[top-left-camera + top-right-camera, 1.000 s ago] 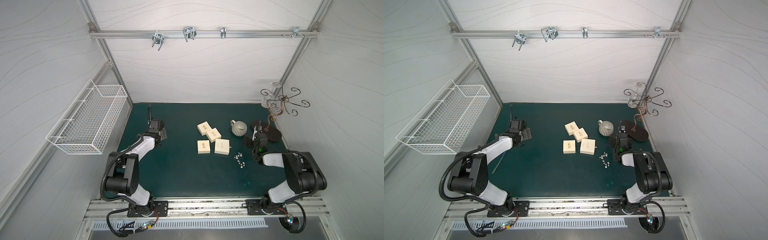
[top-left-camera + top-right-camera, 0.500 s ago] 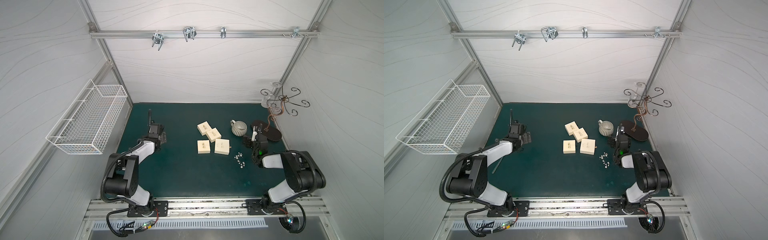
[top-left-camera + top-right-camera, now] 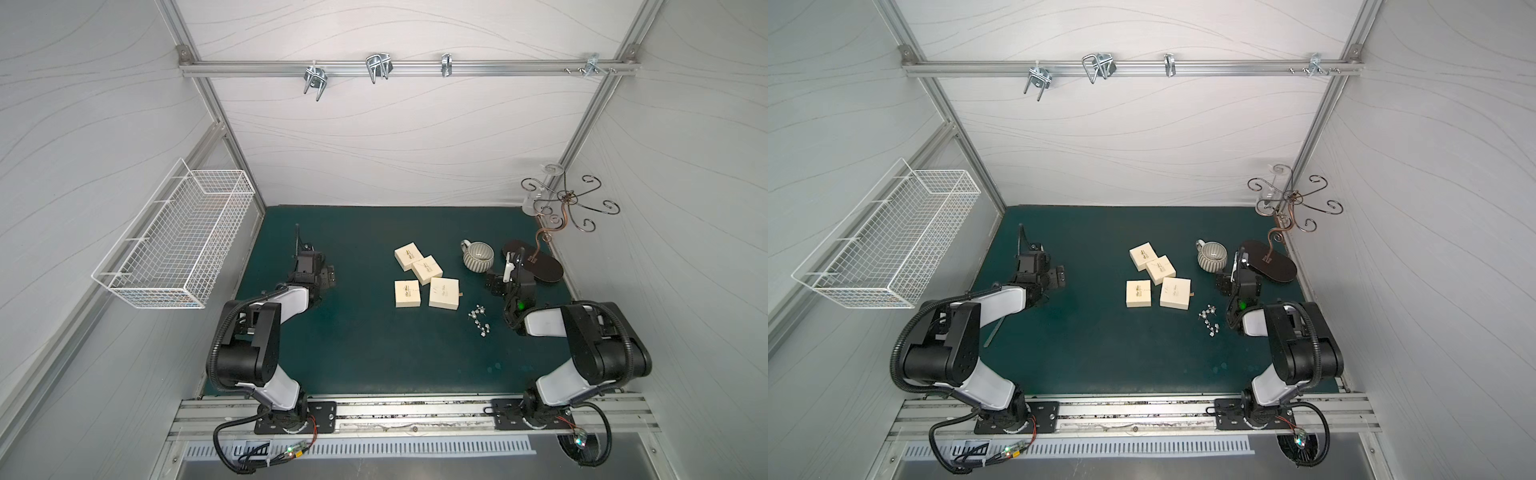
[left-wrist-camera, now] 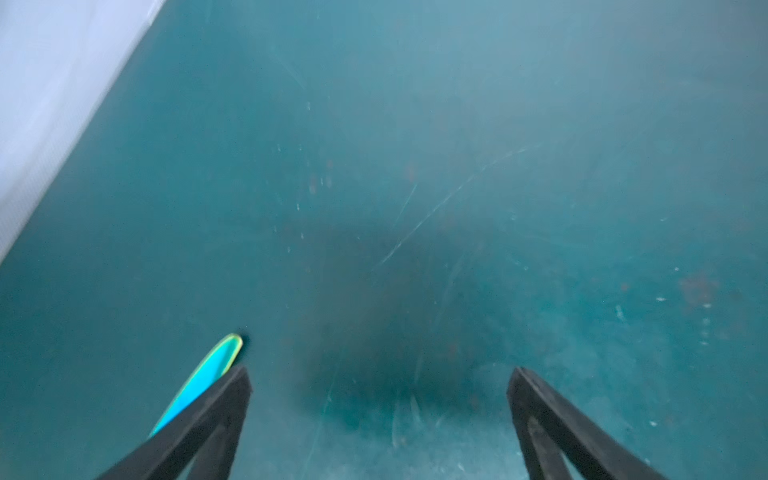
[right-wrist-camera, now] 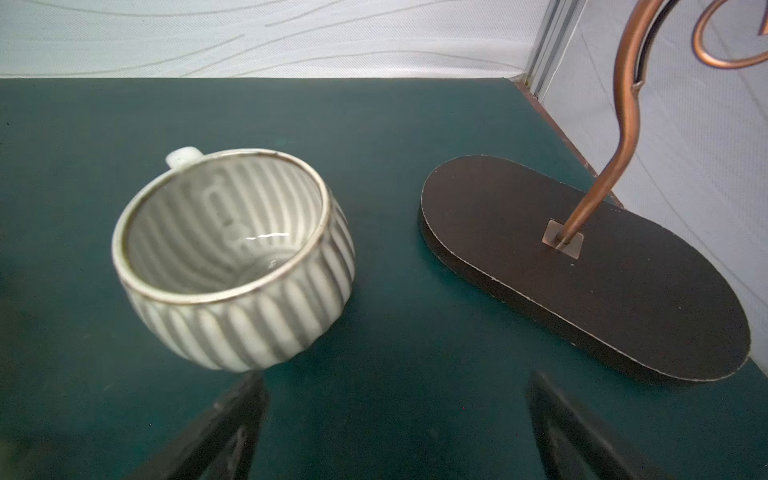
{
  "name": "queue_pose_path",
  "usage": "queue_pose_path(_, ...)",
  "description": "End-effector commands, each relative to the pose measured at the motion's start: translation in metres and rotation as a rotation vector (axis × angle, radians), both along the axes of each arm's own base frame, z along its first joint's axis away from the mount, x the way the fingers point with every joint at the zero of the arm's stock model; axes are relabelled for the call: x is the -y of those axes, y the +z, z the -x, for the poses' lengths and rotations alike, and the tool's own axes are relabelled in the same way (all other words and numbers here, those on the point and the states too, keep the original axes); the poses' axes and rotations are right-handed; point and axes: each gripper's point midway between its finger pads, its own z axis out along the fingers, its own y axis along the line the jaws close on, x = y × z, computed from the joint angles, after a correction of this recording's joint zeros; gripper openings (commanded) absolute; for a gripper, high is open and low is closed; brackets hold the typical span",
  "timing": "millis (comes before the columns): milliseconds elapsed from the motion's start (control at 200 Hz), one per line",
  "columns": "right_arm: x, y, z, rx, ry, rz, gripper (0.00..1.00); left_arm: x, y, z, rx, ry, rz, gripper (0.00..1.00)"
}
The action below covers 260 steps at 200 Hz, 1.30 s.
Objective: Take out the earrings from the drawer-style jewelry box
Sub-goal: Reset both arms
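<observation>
The earrings (image 3: 480, 321) (image 3: 1209, 319) lie loose on the green mat as a small silvery cluster with pale beads, just right of several cream boxes (image 3: 417, 270) (image 3: 1152, 270). The front right box (image 3: 444, 293) shows a small tab at its side. My right gripper (image 3: 498, 283) (image 3: 1225, 285) (image 5: 395, 395) is open and empty, low over the mat behind the earrings and facing the mug. My left gripper (image 3: 326, 277) (image 3: 1057, 277) (image 4: 378, 386) is open over bare mat at the left, far from the boxes.
A striped ceramic mug (image 3: 478, 257) (image 5: 232, 257) stands close ahead of the right gripper. Beside it is a dark oval base (image 5: 582, 270) of a copper hook stand (image 3: 565, 203). A white wire basket (image 3: 174, 241) hangs on the left wall. A turquoise strip (image 4: 208, 374) lies by a left finger.
Both arms have drawn back a little toward the front rail. Both grippers stay open and empty, and the boxes and earrings have not moved.
</observation>
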Motion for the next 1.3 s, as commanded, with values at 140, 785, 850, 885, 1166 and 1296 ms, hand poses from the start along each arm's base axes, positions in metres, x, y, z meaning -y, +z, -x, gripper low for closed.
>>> queue_pose_path(140, -0.003, 0.006, -0.003, 0.030, 0.016, 0.010, 0.99, -0.017, 0.028, -0.020, 0.204, -0.004, 0.018, 1.00)
queue_pose_path(785, -0.003, 0.005, -0.003, 0.029, 0.015, 0.010, 0.99, -0.007, 0.026, -0.004, 0.325, -0.052, 0.009, 1.00)
queue_pose_path(850, -0.003, 0.006, -0.003, 0.030, 0.016, 0.010, 0.99, -0.006, 0.027, -0.004, 0.324, -0.054, 0.005, 1.00)
queue_pose_path(885, -0.003, 0.005, -0.003, 0.028, 0.015, 0.010, 0.99, -0.006, 0.027, -0.004, 0.326, -0.055, -0.002, 1.00)
queue_pose_path(1166, -0.003, 0.006, -0.003, 0.029, 0.016, 0.010, 0.99, -0.005, 0.026, -0.004, 0.323, -0.058, 0.005, 1.00)
queue_pose_path(1296, -0.003, 0.005, -0.003, 0.028, 0.015, 0.011, 0.99, -0.006, 0.026, -0.004, 0.322, -0.057, 0.004, 1.00)
